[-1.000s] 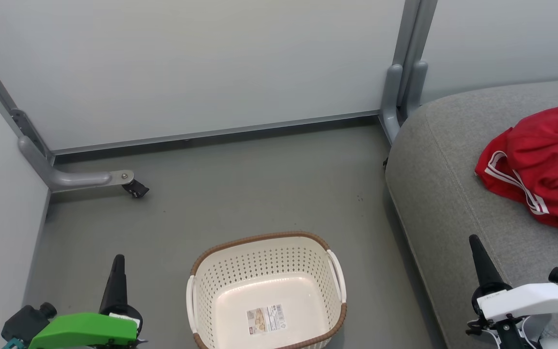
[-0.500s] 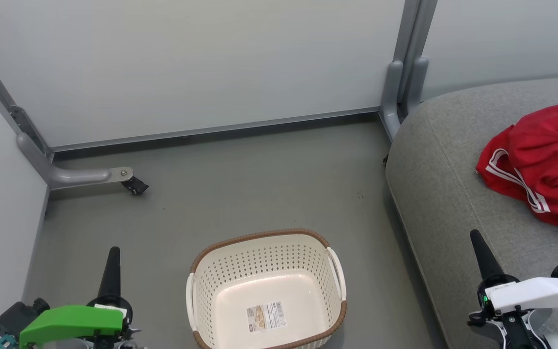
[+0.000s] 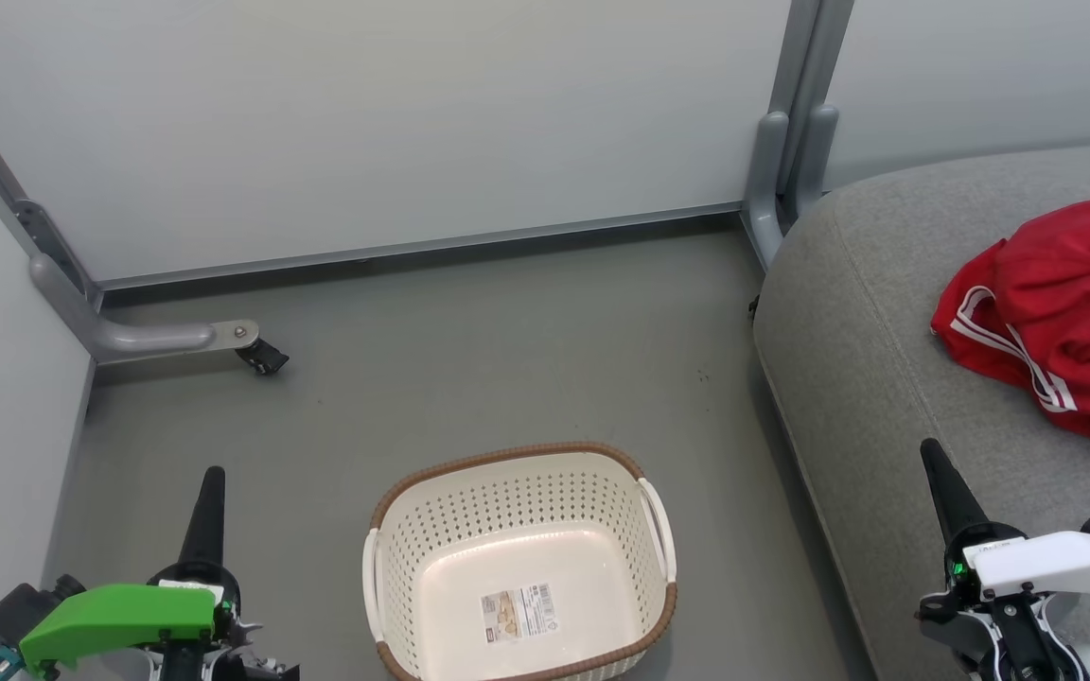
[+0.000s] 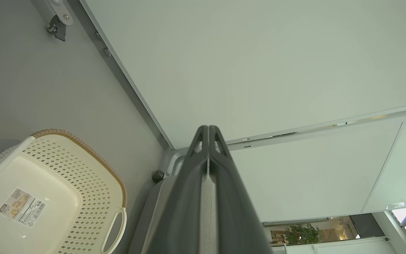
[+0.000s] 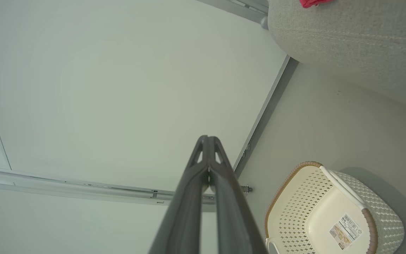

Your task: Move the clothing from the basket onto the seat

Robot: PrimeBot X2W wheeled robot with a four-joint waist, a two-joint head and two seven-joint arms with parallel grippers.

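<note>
The red clothing with white stripes lies crumpled on the grey seat at the right. A sliver of the clothing tops the seat in the right wrist view. The cream basket stands on the floor at the bottom centre, holding just a paper label. My left gripper is shut at the lower left, left of the basket. My right gripper is shut at the lower right over the seat's front edge, apart from the clothing. Both hold nothing.
Pale partition walls close off the back and left. A grey metal foot with a castor rests on the floor at the left, and a grey post stands beside the seat's back corner.
The whole head view has shifted slightly, so the camera moved. Both grippers stay shut and sit a little differently at the bottom corners. The clothing and basket lie as before.
</note>
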